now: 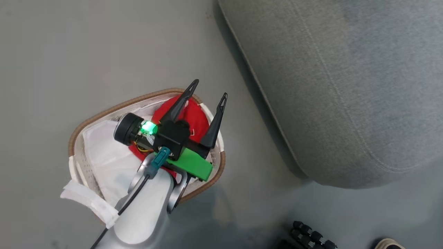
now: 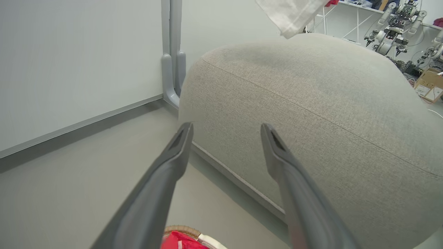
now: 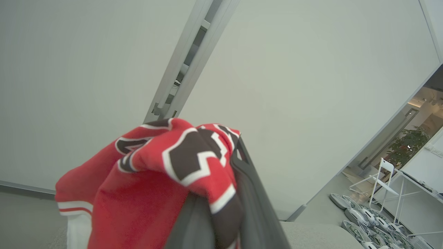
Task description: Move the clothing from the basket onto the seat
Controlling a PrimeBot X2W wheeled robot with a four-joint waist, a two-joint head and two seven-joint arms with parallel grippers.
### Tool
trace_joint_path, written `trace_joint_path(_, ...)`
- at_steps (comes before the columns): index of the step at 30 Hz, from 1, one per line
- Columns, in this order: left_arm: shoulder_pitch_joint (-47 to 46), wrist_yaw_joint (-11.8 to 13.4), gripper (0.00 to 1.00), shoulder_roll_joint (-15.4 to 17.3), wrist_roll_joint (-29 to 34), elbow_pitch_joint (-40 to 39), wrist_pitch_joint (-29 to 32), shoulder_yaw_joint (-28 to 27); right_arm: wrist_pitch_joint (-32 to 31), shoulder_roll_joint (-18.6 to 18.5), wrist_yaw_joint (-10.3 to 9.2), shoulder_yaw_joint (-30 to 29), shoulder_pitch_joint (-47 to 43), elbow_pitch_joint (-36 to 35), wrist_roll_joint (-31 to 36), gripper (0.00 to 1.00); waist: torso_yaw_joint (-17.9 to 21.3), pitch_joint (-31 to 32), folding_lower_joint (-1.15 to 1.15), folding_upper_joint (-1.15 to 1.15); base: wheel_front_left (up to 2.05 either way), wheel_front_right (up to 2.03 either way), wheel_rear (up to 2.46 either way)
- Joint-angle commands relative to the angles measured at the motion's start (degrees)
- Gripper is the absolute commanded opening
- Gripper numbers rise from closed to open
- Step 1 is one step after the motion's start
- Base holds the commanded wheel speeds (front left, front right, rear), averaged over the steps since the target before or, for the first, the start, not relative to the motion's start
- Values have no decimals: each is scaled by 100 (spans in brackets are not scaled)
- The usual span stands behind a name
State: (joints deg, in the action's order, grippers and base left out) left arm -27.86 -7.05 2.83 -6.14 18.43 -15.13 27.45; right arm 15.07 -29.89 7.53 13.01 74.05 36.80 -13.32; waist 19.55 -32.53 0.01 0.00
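Head view: left gripper (image 1: 210, 88) above basket (image 1: 104, 112); seat (image 1: 346, 86) near, floor (image 1: 249, 166) between

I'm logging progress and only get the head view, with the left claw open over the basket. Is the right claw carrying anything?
Observer: Yes. The right claw is shut on a red jersey with black-and-white lettering.
Operator: Is it over the seat?
Observer: In the left wrist view a white cloth hangs in from the top edge, by the crest of the seat; whether they touch I cannot tell.
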Motion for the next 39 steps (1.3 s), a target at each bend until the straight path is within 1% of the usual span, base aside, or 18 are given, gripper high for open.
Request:
trace_joint_path(1,-150,-15,100,33,13,-45,-4,-30,14,-80,-8,-144,121,180,79,0,-610,-561,-1,0,0,0,0)
trace_joint_path(4,-199,-24,100,26,28,-92,-4,-40,14,-190,-8,-530,144,683,301,0,-781,-672,-1,0,0,0,0)
trace_joint_path(5,-203,-27,100,24,25,-96,-4,-60,14,-177,-8,-693,94,895,409,0,-825,-712,-1,0,0,0,0)
trace_joint_path(8,-136,-29,100,28,45,-93,-4,-158,15,49,-7,-1072,-151,1349,575,0,-837,-790,-1,0,0,0,0)
trace_joint_path(10,-92,-34,100,53,94,-60,-4,-204,15,107,-8,-1355,-377,1611,738,0,-831,-823,-1,0,0,0,0)
trace_joint_path(11,-64,-35,100,58,105,-47,-4,-247,14,180,-9,-1541,-563,1871,842,11,-825,-825,-1,0,0,0,0)
trace_joint_path(12,-46,-37,100,63,121,-30,-4,-266,13,276,-8,-1625,-666,1998,903,30,-818,-817,-1,0,0,0,0)
trace_joint_path(13,-17,-37,100,63,121,-8,-4,-300,15,431,-8,-1768,-790,2074,916,100,-804,-792,-1,0,0,0,0)
trace_joint_path(18,82,-32,100,53,82,174,-4,-504,13,759,-8,-2183,-1675,1992,1120,100,-726,-541,-1,0,0,0,0)
trace_joint_path(21,192,-32,100,53,79,265,-4,-645,14,998,-8,-2342,-2247,1689,1147,100,-674,-291,-1,0,0,0,0)
trace_joint_path(25,331,1,100,44,66,314,-4,-835,14,1175,-8,-2495,-3008,1229,1061,100,-659,82,-1,0,0,0,0)
trace_joint_path(28,491,19,100,40,33,350,-4,-987,14,1310,-8,-2469,-3476,909,974,100,-691,359,-1,0,0,0,0)
trace_joint_path(32,766,74,100,28,-47,372,-4,-1204,14,1471,-8,-2288,-4087,374,766,100,-787,756,-1,0,0,0,0)
trace_joint_path(39,1335,254,100,18,-342,241,-4,-1620,14,1755,-8,-1472,-4774,-699,266,100,-1025,1349,-1,0,0,0,0)
